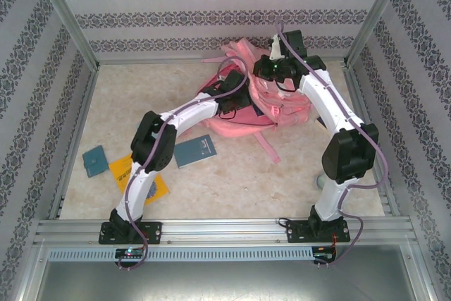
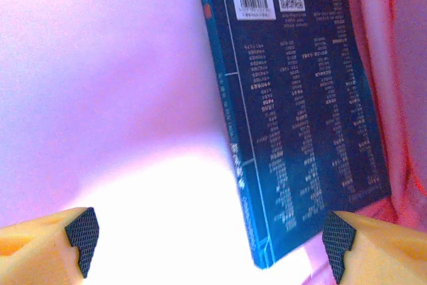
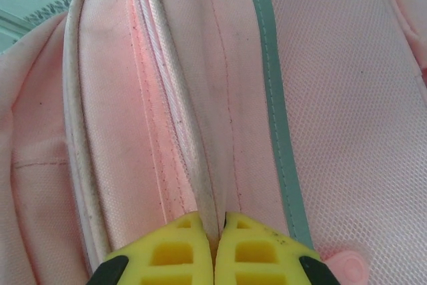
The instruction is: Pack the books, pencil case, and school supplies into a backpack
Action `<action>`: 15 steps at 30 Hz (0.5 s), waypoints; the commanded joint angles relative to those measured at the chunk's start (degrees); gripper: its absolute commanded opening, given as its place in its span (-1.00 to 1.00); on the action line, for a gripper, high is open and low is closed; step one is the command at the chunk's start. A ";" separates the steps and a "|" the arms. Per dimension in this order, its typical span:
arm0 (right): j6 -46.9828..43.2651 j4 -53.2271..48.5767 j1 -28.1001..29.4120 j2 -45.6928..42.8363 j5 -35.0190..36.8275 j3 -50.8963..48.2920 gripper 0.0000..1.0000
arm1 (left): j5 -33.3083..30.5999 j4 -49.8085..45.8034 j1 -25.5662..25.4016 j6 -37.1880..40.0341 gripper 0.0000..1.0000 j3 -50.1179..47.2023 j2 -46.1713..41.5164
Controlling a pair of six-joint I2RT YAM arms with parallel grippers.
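Nearest the arm bases, three books lie flat on the pale surface. The yellow book [image 1: 121, 169] sits partly under the left arm's lower link, which hides its middle. A grey-teal book [image 1: 94, 161] lies just beside it on the left, and a blue-grey book [image 1: 195, 151] lies to its right, clear of the arm. Beyond them a loose pink strap [image 1: 268, 147] trails from the backpack [image 1: 262, 107] toward the near edge. The backpack itself lies in the middle of the surface toward the far side, in front of the patterned back wall [image 1: 211, 12]. The left arm reaches across into the backpack's left side. In the left wrist view, the left pincer [image 2: 210, 243] stands wide, holding nothing. A dark blue book [image 2: 300, 118] with a barcode and a square code stands on edge ahead of it, against pink fabric on the right, nearer the right finger. Farther back, the right pincer [image 3: 217, 231] is closed tight on a raised seam of the backpack, beside a grey-teal trim stripe [image 3: 272, 98].
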 commanded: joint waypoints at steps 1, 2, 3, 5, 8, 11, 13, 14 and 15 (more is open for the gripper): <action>-1.62 3.18 0.26 -0.77 -0.08 -1.11 -1.00 | -3.78 -3.62 1.35 3.42 0.78 -5.51 -9.59; -1.72 3.16 0.27 -0.38 0.14 -1.12 -1.00 | -4.27 -3.70 1.89 3.63 0.78 -8.08 -11.71; -1.85 3.16 0.29 0.06 0.34 -0.96 -1.00 | -4.75 -3.85 2.35 3.82 0.78 -10.23 -13.74; -2.13 3.26 0.24 1.17 1.20 -0.60 -1.00 | -5.82 -4.24 3.32 4.64 0.77 -14.51 -18.34; -2.67 3.30 0.26 3.38 2.40 0.96 -1.00 | -7.30 -5.26 4.28 6.22 0.77 -19.12 -24.44; -2.95 2.69 0.27 6.60 3.66 3.98 -1.00 | -9.01 -6.31 4.41 8.11 0.77 -21.88 -29.33; -3.25 2.31 0.24 8.66 4.25 6.25 -1.00 | -9.61 -6.95 4.41 8.45 0.77 -22.96 -31.86; -3.34 1.99 0.29 9.62 4.57 7.37 -0.94 | -9.63 -7.22 4.41 8.66 0.77 -23.39 -33.15; -3.28 1.69 0.27 10.23 4.77 8.06 -0.78 | -9.26 -7.28 4.41 8.75 0.77 -23.84 -34.08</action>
